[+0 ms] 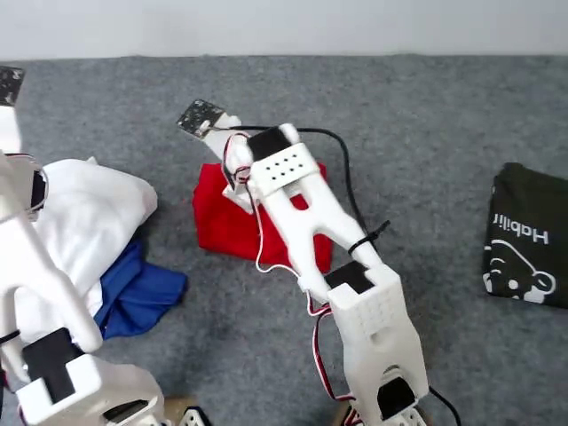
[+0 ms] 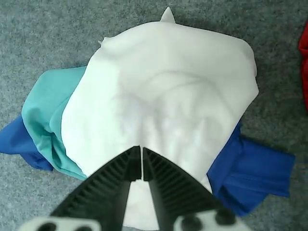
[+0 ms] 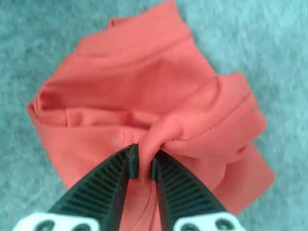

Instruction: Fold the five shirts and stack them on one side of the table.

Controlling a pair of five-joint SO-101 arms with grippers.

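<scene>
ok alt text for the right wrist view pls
The right gripper is shut on a raised fold of the red shirt. The shirt lies crumpled on the grey table.

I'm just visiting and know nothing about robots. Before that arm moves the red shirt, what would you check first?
1. Right hand pinches a fold of the red shirt: ok.
2. Red shirt folded flat: not ok, bunched.
3. Left hand shut, apart from the red shirt: ok.
4. White shirt, teal shirt and blue shirt folded: not ok, one loose heap.
5. Black shirt folded, lying apart on the table: ok.
</scene>
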